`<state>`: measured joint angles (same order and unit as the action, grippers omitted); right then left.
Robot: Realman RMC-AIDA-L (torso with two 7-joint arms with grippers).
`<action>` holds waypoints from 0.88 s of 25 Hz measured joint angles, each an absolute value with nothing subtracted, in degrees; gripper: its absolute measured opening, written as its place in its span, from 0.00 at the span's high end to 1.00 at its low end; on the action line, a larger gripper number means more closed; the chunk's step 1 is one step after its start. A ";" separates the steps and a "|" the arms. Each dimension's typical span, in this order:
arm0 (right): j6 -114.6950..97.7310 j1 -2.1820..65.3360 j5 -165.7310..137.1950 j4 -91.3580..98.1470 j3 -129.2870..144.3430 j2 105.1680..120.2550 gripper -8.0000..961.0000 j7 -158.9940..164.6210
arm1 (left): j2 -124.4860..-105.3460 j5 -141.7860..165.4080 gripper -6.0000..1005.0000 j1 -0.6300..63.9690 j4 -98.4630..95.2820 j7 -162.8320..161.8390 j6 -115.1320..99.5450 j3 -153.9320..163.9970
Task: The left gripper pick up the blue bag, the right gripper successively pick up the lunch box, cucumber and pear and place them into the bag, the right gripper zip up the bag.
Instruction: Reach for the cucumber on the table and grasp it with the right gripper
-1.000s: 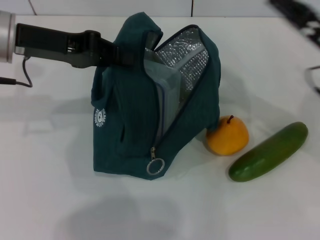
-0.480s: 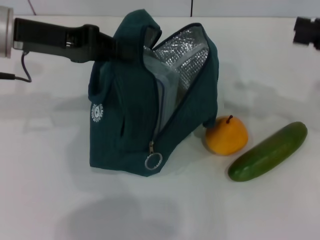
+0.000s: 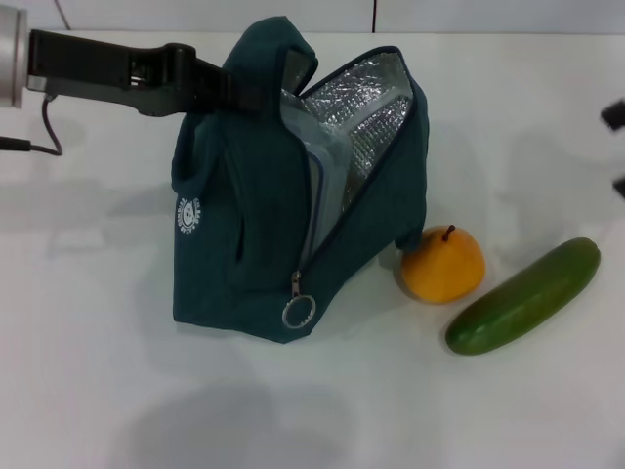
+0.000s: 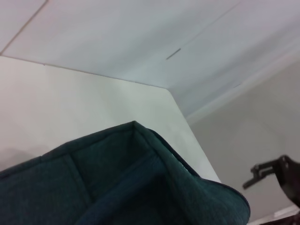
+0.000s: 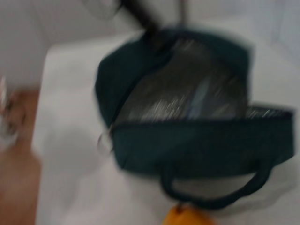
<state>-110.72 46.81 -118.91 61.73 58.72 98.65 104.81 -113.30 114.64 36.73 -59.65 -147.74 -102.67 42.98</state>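
Left hand (image 3: pixel 256 96) is reaching in from the robot's left, gripping the bag (image 3: pixel 254 234) at its top, by the side wall. Fingers are buried in the fabric; the grip reads as closed on it. Bag is standing on the bench (image 3: pixel 117 391), mouth gaping toward the robot's right, foil lining (image 3: pixel 366 107) showing. A pale flat shape sits inside the opening, likely the lunch box (image 3: pixel 327 161), so step one appears done. Zipper ring (image 3: pixel 299 312) is hanging low at the front corner.

Pear (image 3: pixel 443 264) is sitting just beside the bag's right lower corner, touching or nearly so. Cucumber (image 3: pixel 523 295) is lying near the pear, farther to the robot's right, long axis running diagonally, far end angled away from the robot.

Right hand (image 3: pixel 615 115) is showing only as a dark sliver at the right edge of the head view; cannot tell whether open or closed.

Judgement: cucumber is next. It lies on the right arm's side, toward the robot from that hand and nearer it than the pear. Fingers would need to straddle the cucumber across its diagonal axis.
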 joint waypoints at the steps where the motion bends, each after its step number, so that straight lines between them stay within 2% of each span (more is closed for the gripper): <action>1: -111.93 48.10 -121.37 62.44 59.12 99.35 0.12 104.98 | -113.34 114.65 0.95 36.70 -59.73 -147.69 -102.47 42.98; 5: -114.28 50.73 -131.29 67.79 60.87 104.08 0.12 103.50 | -113.48 114.72 0.95 37.00 -59.80 -147.48 -101.94 42.99; 8: -114.00 51.72 -137.67 71.02 65.01 106.86 0.12 101.37 | -114.04 114.53 0.95 37.19 -59.85 -147.48 -100.93 42.98; 16: -111.31 53.35 -142.56 69.04 70.16 110.88 0.12 92.75 | -115.01 114.58 0.95 37.82 -59.96 -147.48 -99.46 43.36; 22: -108.86 52.01 -143.82 66.87 72.65 112.37 0.12 88.05 | -115.05 114.57 0.95 37.63 -60.33 -147.36 -98.67 43.27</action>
